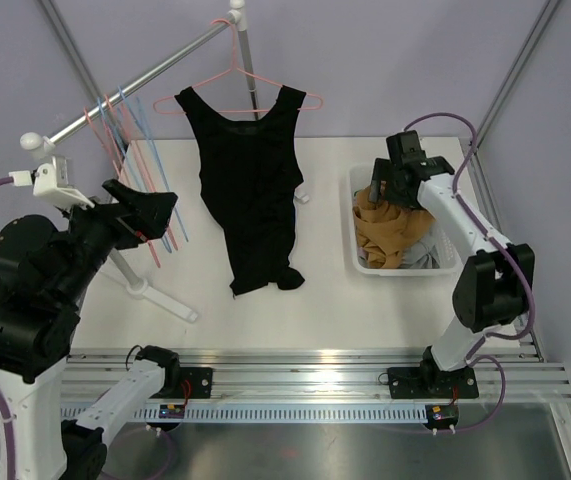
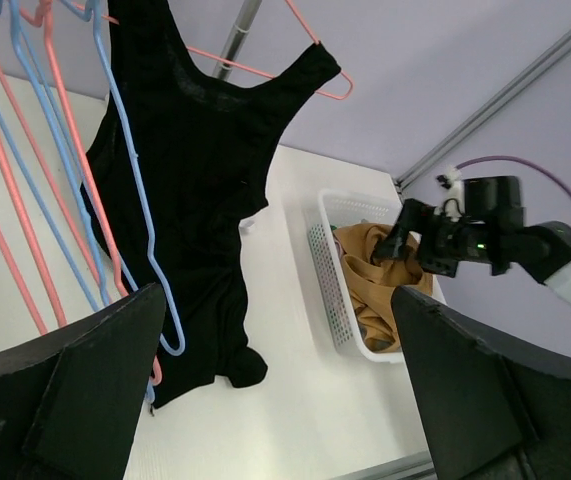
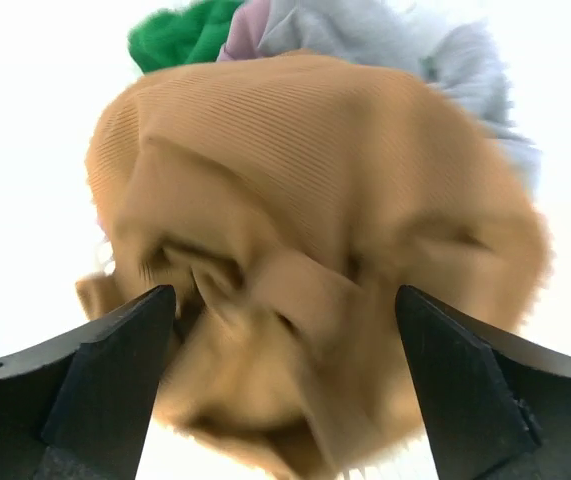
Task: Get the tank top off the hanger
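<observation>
Though full (tan cloth (image 1: 390,232) uppermost), white basket (image 1: 395,271).

Tank top (image 1: 250,190) matt cloth, basket (image 1: 354,230) perf. plastic.

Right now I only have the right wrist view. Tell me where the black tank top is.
Observer: The tank top hangs by both straps on a pink hanger hooked on the rail.
Operator: Give me the left gripper.
Observer: The left gripper is open and empty, beside the spare hangers, facing the tank top.
Operator: Say what my tan cloth sits in.
Observer: The tan cloth lies in a white basket on the table, to the right of the tank top.
</observation>
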